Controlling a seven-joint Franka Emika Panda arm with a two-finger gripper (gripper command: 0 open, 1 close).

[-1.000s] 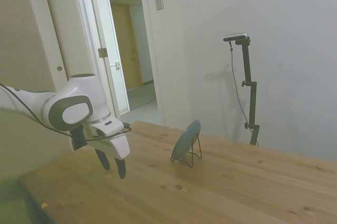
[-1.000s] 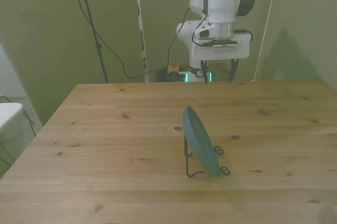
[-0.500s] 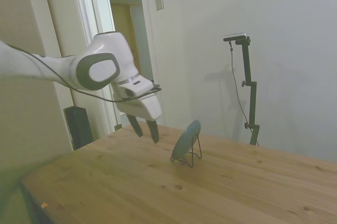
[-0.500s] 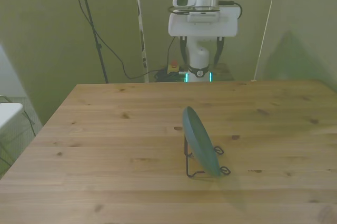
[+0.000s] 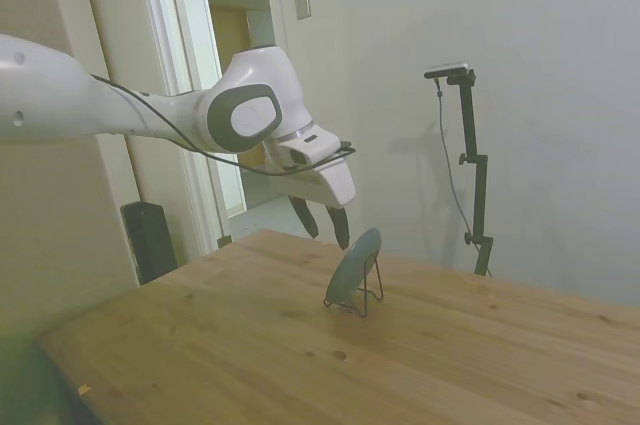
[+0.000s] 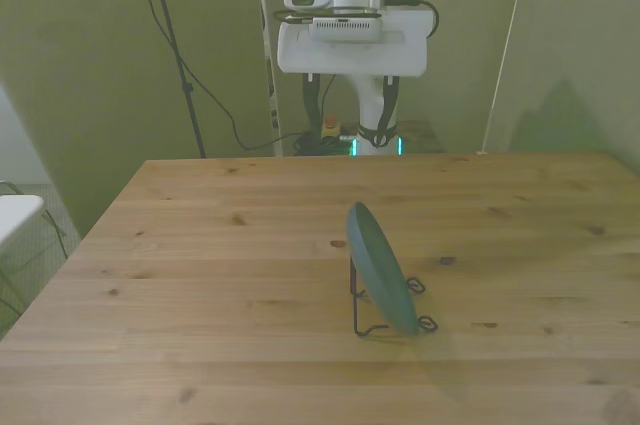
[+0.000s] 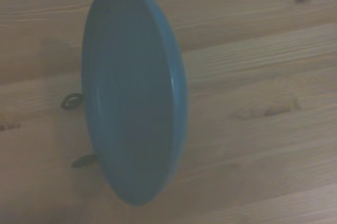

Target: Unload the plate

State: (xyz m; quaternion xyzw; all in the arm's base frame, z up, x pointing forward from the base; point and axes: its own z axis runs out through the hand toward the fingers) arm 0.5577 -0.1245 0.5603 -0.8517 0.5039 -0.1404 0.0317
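The plate (image 5: 353, 265) is small, round and dark grey-green, and it stands on edge, leaning in a thin black wire stand (image 5: 372, 292) on the wooden table. In the front view the plate (image 6: 382, 270) sits near the table's middle, edge-on. The wrist view shows the plate (image 7: 131, 97) close up, filling much of the picture, with the stand's feet (image 7: 71, 100) behind it. My gripper (image 5: 325, 225) hangs open and empty just above and behind the plate's top rim, apart from it. Seen from the front, the gripper (image 6: 350, 110) hovers over the table's far edge with its fingers wide apart.
The wooden table (image 6: 200, 275) stretches out on all sides of the stand. A doorway (image 5: 245, 95) and a dark box on the floor (image 5: 150, 240) lie beyond the table in the side view. Cables hang behind the table (image 6: 190, 95).
The arm has swung up from low near the table's edge and moved toward the plate, ending above and behind its rim. The gripper stayed open. The plate has not moved.
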